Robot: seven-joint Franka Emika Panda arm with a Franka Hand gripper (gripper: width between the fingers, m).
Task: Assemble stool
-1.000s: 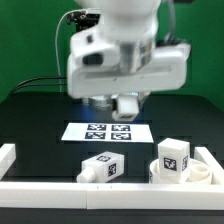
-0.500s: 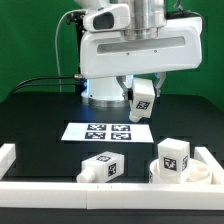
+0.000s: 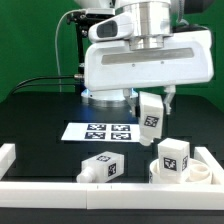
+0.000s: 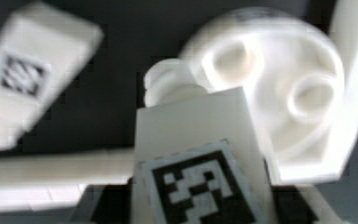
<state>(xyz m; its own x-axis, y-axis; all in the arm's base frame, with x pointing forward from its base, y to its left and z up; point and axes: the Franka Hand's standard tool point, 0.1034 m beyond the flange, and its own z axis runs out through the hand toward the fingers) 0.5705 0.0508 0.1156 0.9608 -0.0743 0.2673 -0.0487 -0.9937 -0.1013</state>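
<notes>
My gripper (image 3: 151, 112) is shut on a white stool leg (image 3: 151, 116) with a marker tag and holds it in the air above the table, right of the marker board (image 3: 109, 131). In the wrist view this leg (image 4: 202, 160) fills the foreground between the dark fingers. The round seat (image 3: 180, 173) lies at the front right with a second leg (image 3: 174, 156) standing in it. A third leg (image 3: 101, 167) lies on its side at the front centre. In the wrist view the seat (image 4: 291, 90) and the lying leg (image 4: 34, 65) appear further up the picture than the held leg.
Long white border rails (image 3: 60, 190) run along the table's front and sides. The black table surface (image 3: 40, 115) lies under the arm. A green backdrop stands behind.
The arm has moved toward the exterior view's right and slightly higher, carrying the leg from above the marker board toward the seat.
</notes>
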